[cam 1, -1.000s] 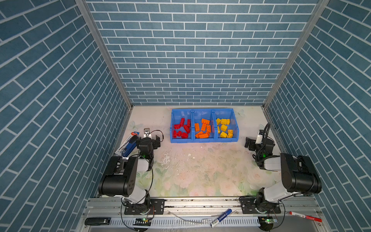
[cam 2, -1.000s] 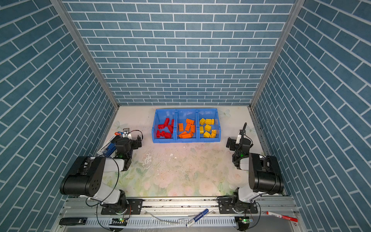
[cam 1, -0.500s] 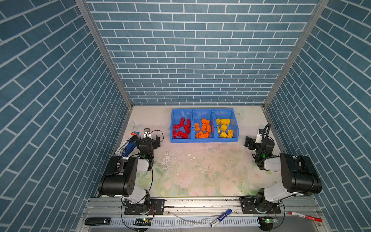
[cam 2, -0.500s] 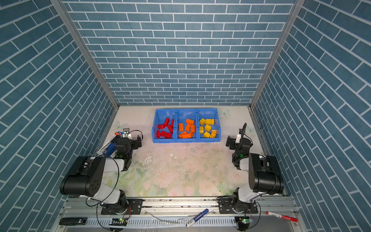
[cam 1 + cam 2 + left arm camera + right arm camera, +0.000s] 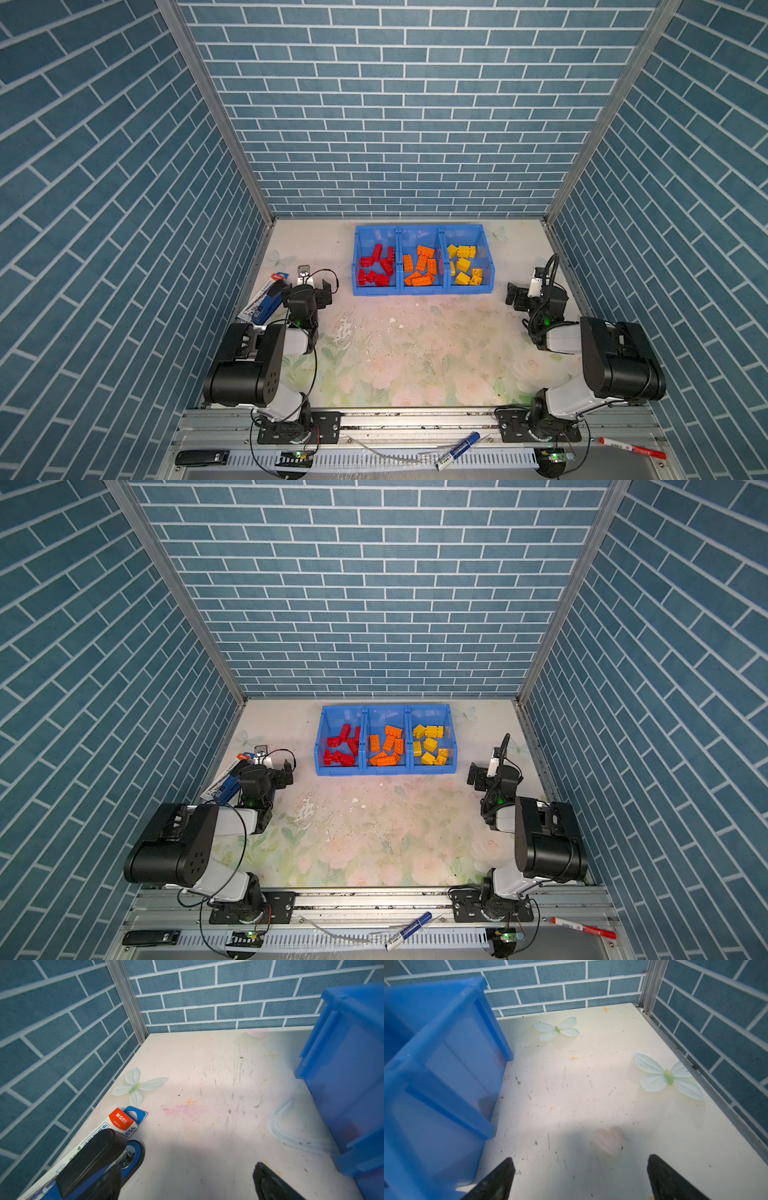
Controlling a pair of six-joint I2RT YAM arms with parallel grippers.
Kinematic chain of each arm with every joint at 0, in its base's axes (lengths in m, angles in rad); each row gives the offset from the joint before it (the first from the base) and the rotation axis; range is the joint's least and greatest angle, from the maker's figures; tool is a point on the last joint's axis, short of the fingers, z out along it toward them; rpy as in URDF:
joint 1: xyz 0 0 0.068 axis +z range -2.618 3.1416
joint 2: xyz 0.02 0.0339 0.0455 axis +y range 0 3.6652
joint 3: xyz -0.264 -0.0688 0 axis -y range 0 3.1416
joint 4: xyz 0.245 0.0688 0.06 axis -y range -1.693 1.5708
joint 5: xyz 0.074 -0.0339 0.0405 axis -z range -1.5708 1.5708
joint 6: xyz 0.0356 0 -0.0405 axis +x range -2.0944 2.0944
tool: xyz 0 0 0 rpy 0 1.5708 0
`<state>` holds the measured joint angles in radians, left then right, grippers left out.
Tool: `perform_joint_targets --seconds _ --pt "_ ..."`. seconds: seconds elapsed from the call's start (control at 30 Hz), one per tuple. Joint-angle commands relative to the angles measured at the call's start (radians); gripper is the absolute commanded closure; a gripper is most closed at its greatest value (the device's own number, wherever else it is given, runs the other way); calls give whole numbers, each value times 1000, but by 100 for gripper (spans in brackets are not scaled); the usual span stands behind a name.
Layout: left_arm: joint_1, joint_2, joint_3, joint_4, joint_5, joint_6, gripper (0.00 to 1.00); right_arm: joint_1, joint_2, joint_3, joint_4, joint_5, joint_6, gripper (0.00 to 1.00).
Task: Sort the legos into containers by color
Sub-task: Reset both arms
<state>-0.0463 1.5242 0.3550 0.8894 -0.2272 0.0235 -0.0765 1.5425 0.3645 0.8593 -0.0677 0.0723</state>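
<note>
Nothing moved since a second ago.
Both top views: I see legos sorted by color inside the containers on the desk. Left wrist: left tool spread, empty. Right wrist: right tool spread, empty.

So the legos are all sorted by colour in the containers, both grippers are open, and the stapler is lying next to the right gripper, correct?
Not quite: the stapler lies next to the left gripper, not the right gripper, as the left wrist view shows. The rest holds: legos sorted by colour in the containers, both grippers open.
</note>
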Motion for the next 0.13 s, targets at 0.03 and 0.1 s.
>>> perform_joint_targets --seconds 0.03,0.1 --pt "-6 1 11 11 -9 10 1 3 3 39 -11 -6 -20 1" --pt "-6 2 12 11 -8 10 1 3 0 35 -7 -6 -21 1"
